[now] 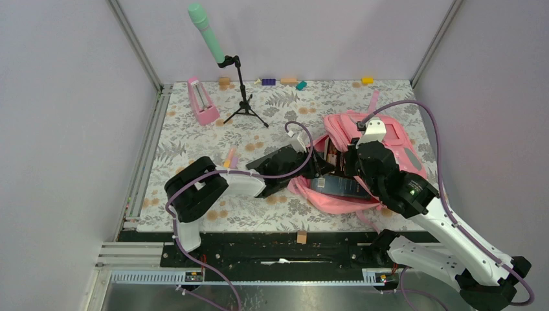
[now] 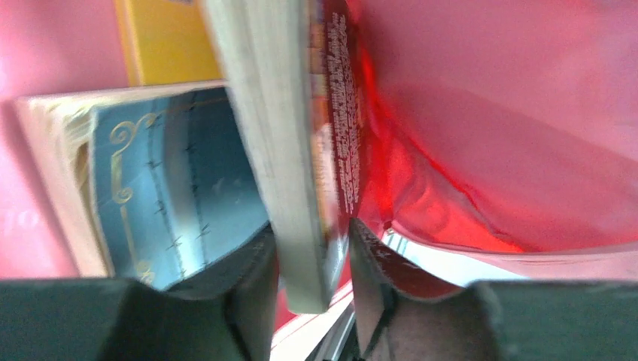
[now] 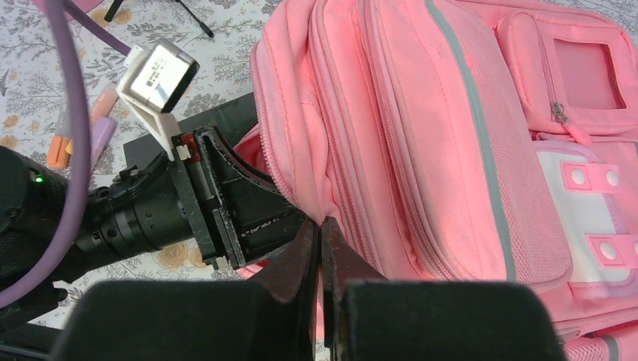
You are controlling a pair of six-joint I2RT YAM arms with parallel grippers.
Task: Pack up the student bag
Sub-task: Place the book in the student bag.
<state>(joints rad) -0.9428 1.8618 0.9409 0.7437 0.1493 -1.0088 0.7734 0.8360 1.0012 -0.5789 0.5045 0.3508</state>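
Top external view: desk [image 1: 184, 146] has a grey-and-tan floral cover and is boxed in by plain pale walls with metal corner posts. Toward the far-left corner stands a pink metronome [image 1: 202, 102], and just beside it a mint-green microphone [image 1: 207, 32] on a black tripod. Small coloured blocks [image 1: 268, 81] line the far edge. Orange markers [image 1: 230, 157] lie near the middle of the desk, close to the left arm. The student bag [image 1: 404, 146] lies flat on the right half of the desk, front pockets up, its mouth gaping toward the left and the near edge. Left wrist view: left gripper [image 2: 310, 229] is inside the bag mouth with its jaws part open, astride the thickness of a red-covered book [image 2: 278, 150]. One finger lies against the page side, and a sliver of gap shows between the red cover and the other finger, so the book is not clamped. A blue book [image 2: 180, 188] with gilt lines lies beside it, a yellow item [image 2: 162, 37] beyond, with pink lining all around. Right wrist view: right gripper [image 3: 320, 226] has its jaws fully closed, tips touching the bag's fabric at the rim of the opening by the zip seam. Whether a fold is pinched between them, cannot tell. The bag body spreads from those tips toward the right edge of the desk, grey strip and front pockets facing up.
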